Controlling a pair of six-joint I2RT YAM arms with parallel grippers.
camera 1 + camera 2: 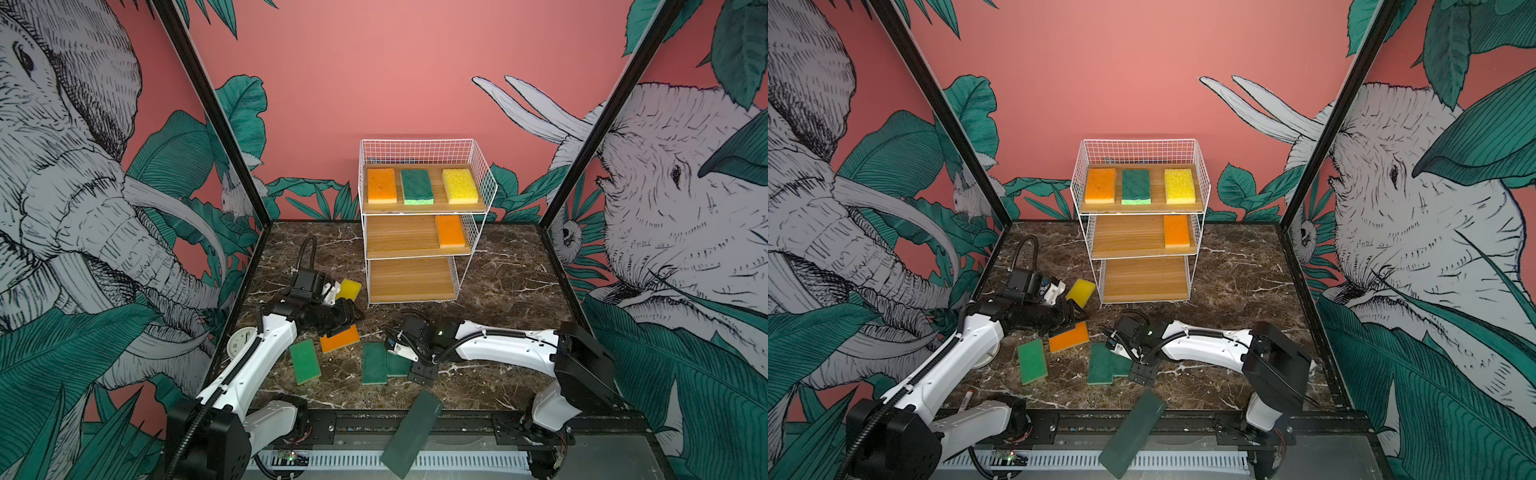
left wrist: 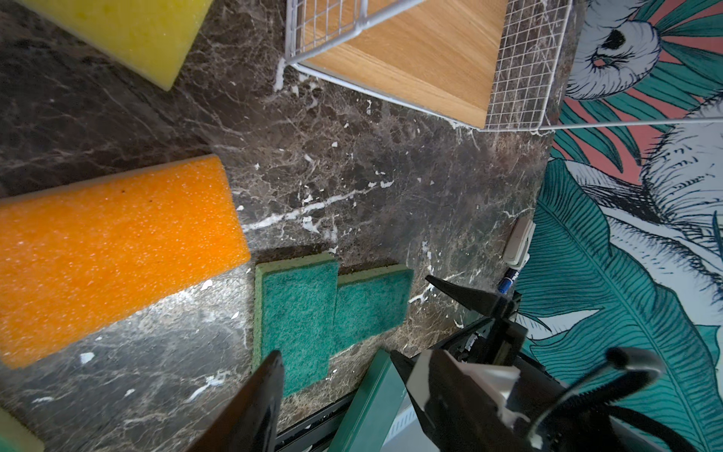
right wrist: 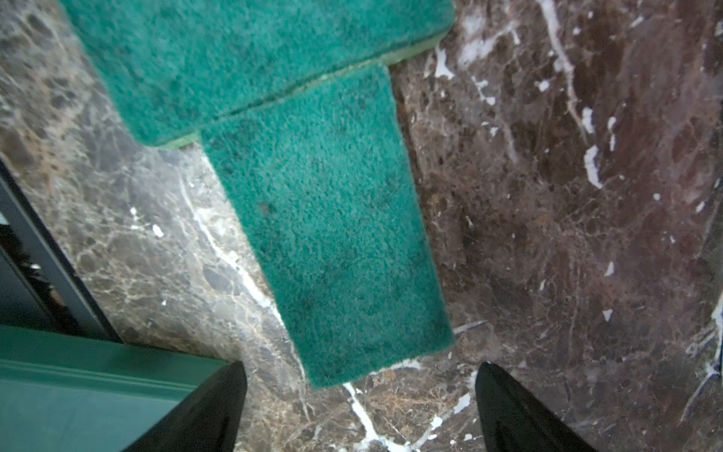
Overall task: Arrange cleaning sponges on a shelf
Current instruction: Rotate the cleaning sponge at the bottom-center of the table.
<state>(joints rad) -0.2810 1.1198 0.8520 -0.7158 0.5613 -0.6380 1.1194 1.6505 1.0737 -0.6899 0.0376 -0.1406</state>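
Green sponge [image 3: 328,219] lies flat between the gaping right hand [image 3: 360,407] fingers

White wire-grid shelf with wooden boards [image 1: 417,232] at worktop [image 1: 498,291] rear; three foam sponges on top board, one on middle; five before shelf.

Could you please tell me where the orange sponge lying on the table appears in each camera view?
Top views: orange sponge left of centre, partly under the left gripper.
Left wrist: orange sponge fills the left side.
Right wrist: not in it.
Shared landmark: the two overlapping dark green sponges.
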